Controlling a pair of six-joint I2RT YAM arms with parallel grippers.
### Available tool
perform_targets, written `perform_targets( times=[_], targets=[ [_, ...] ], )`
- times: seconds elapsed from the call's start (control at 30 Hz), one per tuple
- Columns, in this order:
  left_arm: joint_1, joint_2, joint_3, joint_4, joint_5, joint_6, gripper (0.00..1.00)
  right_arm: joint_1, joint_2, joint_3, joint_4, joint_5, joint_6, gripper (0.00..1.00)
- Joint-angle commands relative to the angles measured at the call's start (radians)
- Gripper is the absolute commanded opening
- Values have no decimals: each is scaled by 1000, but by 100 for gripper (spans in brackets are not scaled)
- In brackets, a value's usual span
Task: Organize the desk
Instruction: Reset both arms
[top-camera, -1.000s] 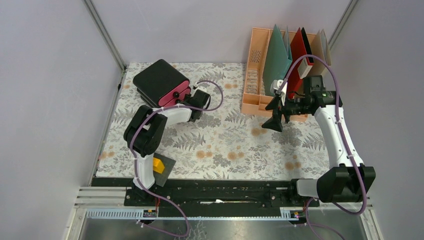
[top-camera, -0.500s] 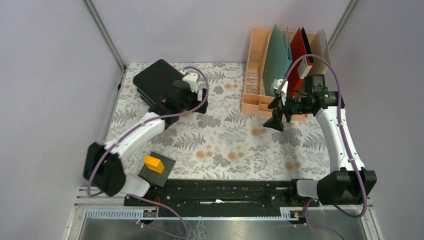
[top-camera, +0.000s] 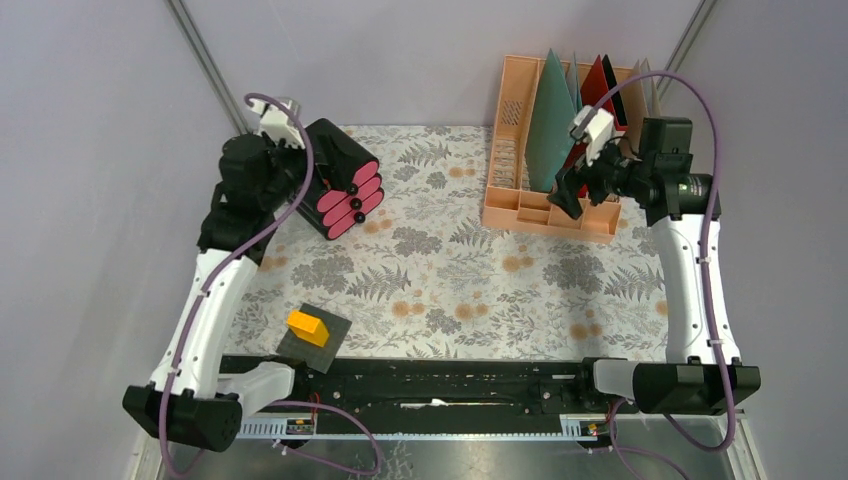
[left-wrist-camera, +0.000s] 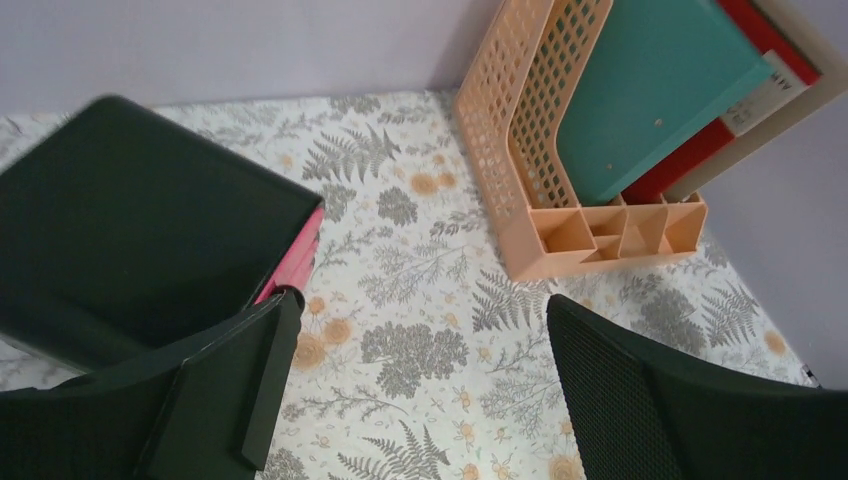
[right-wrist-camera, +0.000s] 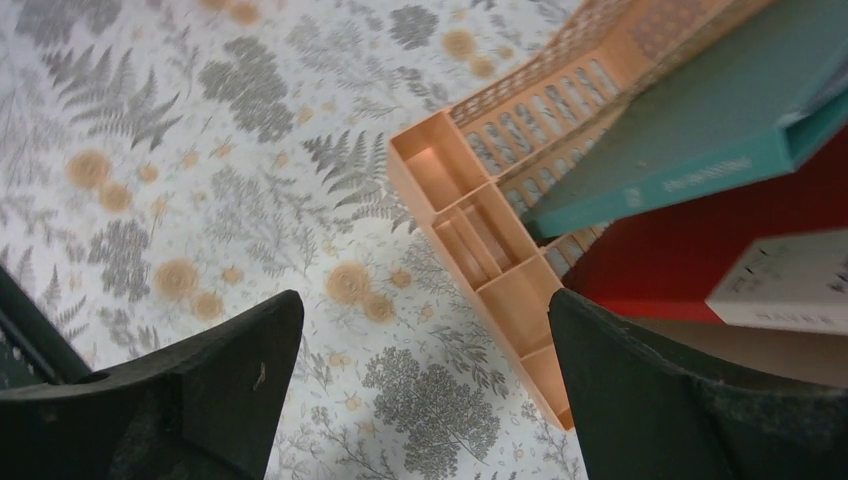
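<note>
Risk sits with the left claw (left-wrist-camera: 420, 310): spread wide, empty, drawer box (left-wrist-camera: 140, 230) just beside it, easily shoved. Right claw (right-wrist-camera: 425, 315) gapes empty near the file rack (right-wrist-camera: 480, 250). Worktop (top-camera: 450, 270) lies beneath both.

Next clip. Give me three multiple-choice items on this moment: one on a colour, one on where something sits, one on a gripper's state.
1. What colour is the leftmost folder in the file rack?
A) teal B) yellow C) purple

2. Where is the yellow block?
A) in the file rack B) on a dark pad at the near left edge of the desk C) on top of the folder

3. What is the state of the right gripper?
A) shut on the folder B) shut on the yellow block C) open, holding nothing

Answers:
1 A: it shows teal in all three views.
2 B: the top view shows it there.
3 C: the right wrist view shows its fingers apart with nothing between them.
</note>
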Motion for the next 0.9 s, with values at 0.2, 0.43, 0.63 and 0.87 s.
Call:
perform_targets(
  times=[0.2,0.43,0.63,0.87],
  targets=[
    [21,-114,98,-63,-54,35,99,-20,7,184,239,218,556,100],
    [21,-137,154,-80,-94,33,99,-20,-1,307,181,188,540,100],
    [21,-137,229,-97,-123,31,99,-20,-30,342,170,195,593,100],
    [21,-139,282,-99,-106,14,99,-20,-72,356,204,376,752,100]
  ],
)
